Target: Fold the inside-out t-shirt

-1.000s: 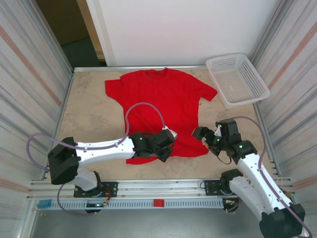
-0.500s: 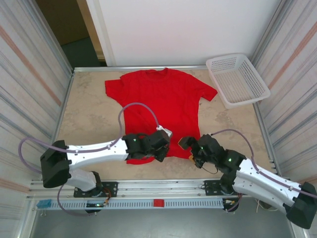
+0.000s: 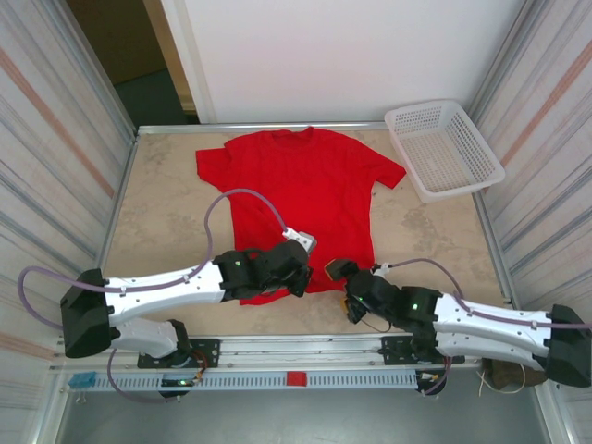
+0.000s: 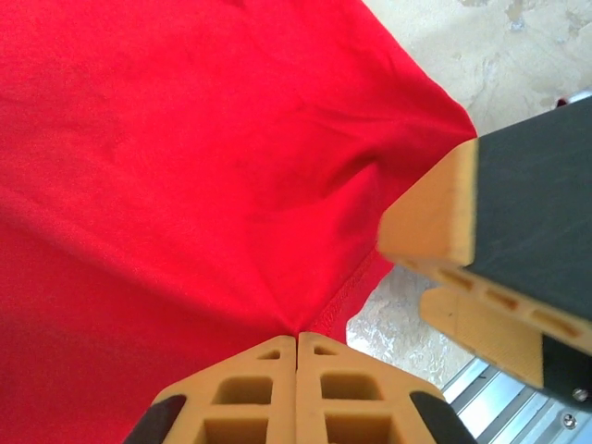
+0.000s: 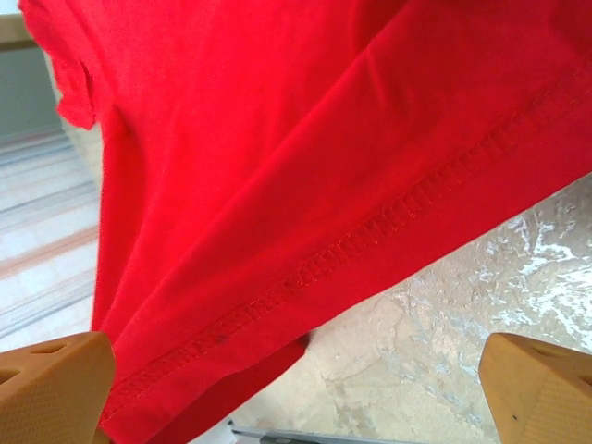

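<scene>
The inside-out t-shirt is laid out flat on the desk, collar toward the top of the frame and hem toward the bottom, with a white basket beside it at the upper right. No fold is made yet, so the step in hand is judged to be the taking up of the bottom hem for a first fold.

The left tool is seen fully closed, and in the left wrist view the hem edge is pinched between its fingertips and drawn into a small peak. The right tool is held wide open just beside it at the hem. In the right wrist view the stitched hem is seen crossing between the two spread fingers, and nothing is gripped there.

For the next move, the right tool would probably have to be lowered over the hem and closed on it. Both layers of cloth would need to be caught, so that the edge can be lifted evenly and carried toward the collar.

Compared with a second ago, the right arm has been brought from the lower right of the frame in to the lower centre and stretched low along the desk. The left arm has been drawn slightly toward the left, its grip unchanged. The shirt's spread is otherwise unaltered.
</scene>
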